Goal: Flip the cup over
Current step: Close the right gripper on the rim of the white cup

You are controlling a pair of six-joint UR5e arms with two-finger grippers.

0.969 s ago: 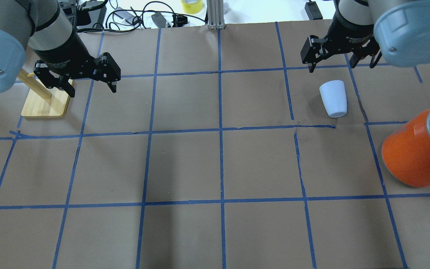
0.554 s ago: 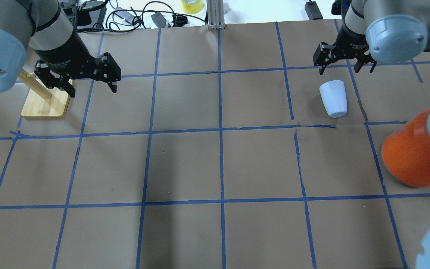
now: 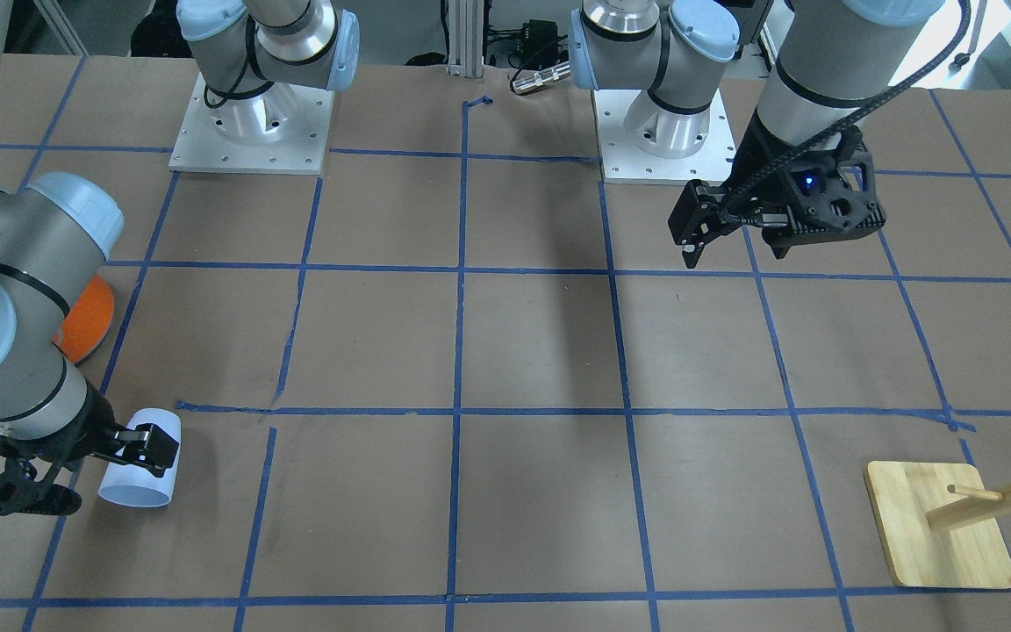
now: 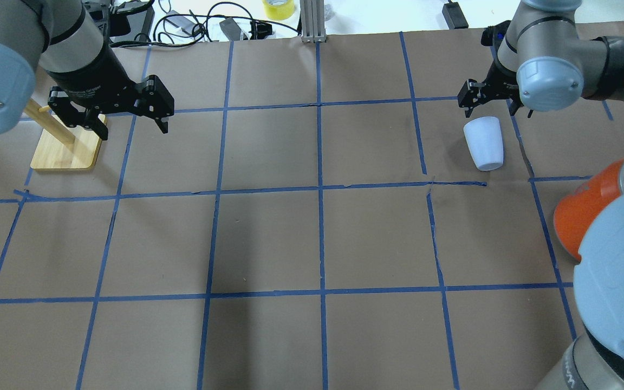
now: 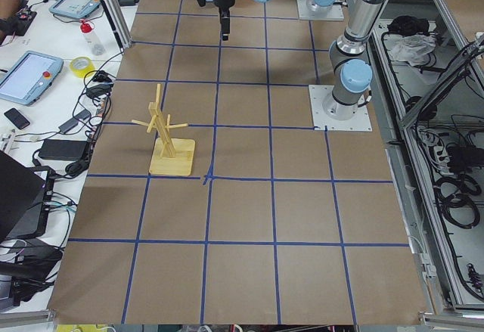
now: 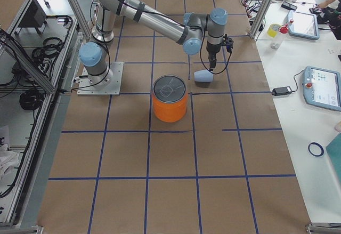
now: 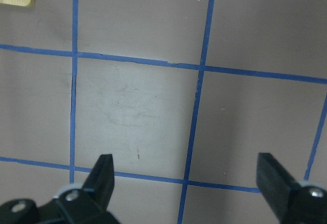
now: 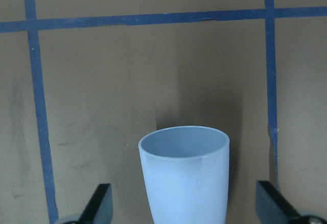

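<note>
Cup (image 4: 483, 145) lies on its side on the tabletop (image 4: 317, 238) near the orange can (image 4: 580, 219), rim end farther from the can. Right hand (image 8: 184, 188) hangs just over it, empty, jaws spread wide across the cup's long axis. Left hand (image 4: 134, 131), likewise wide and empty, sits well apart from the can.

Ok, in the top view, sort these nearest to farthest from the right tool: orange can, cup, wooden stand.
1. cup, just beside the right tool.
2. orange can, at the right edge.
3. wooden stand, far left side.
</note>
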